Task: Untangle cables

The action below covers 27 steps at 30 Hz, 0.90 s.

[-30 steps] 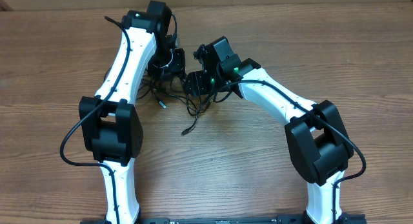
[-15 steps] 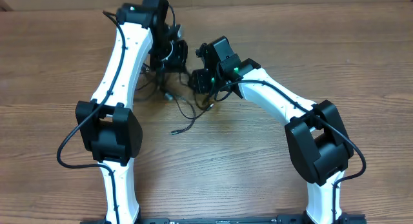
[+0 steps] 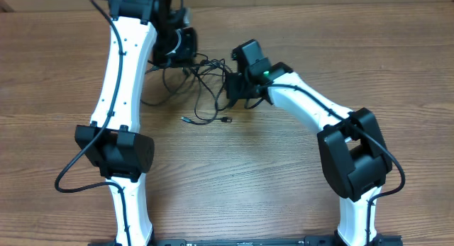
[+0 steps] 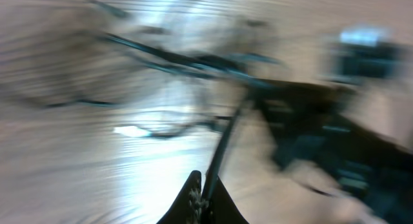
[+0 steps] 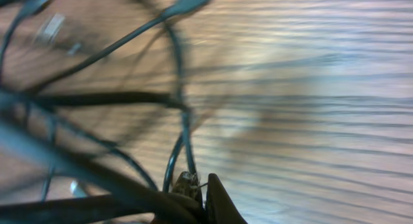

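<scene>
**A:** Where are the cables [image 3: 202, 70]?

**B:** On the table [image 3: 284, 189], in the upper middle of the overhead frame, strung between the two grippers. Nearest the bottom edge, two loose ends lie flat on the wood. Each ends in a small plug [image 3: 225, 120], one at the lower left of the bunch and one at the lower right, with a gap between them.

**A:** And above those?

**B:** Thin black cords in open loops that cross one another several times (I can't tell how many cords there are). Higher up, a few strands run nearly straight from left to right.

**A:** The right gripper [image 3: 235, 91]?

**B:** It is at the right end of the tangle, clamped on a cord. In its wrist view the fingertips are pressed together at the bottom edge. A strand rises from between them into blurred, crossing loops, and a plug shows at the top centre.

**A:** And the left gripper [image 3: 183, 56]?

**B:** Farthest up, in the upper left, at the left end of those strands. Its wrist view is badly smeared. Even so, the tips are closed at the bottom edge, and one dark cord climbs from them toward the upper right.
</scene>
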Available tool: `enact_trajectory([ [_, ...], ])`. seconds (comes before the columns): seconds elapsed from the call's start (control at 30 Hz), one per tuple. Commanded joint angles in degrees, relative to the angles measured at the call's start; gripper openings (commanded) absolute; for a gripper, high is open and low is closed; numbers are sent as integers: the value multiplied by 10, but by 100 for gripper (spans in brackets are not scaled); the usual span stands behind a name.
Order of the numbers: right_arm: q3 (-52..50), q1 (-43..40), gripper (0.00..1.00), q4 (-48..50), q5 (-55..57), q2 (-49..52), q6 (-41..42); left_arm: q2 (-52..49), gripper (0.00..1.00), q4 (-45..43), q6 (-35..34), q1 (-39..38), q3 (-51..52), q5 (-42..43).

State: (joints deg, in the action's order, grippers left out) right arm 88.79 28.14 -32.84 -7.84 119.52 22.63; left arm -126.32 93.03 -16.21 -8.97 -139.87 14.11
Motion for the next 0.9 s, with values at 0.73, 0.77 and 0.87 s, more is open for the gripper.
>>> enact_trajectory([
  [0.73,-6,-150,4,-96,257,-319,48,12,4,9,-97,154,-7,-245],
  [0.77,-6,-159,4,-100,251,-319,62,12,4,10,-98,159,-7,-241],
  [0.87,-6,-170,4,-99,207,-319,61,12,4,6,-98,169,-7,-206],
])
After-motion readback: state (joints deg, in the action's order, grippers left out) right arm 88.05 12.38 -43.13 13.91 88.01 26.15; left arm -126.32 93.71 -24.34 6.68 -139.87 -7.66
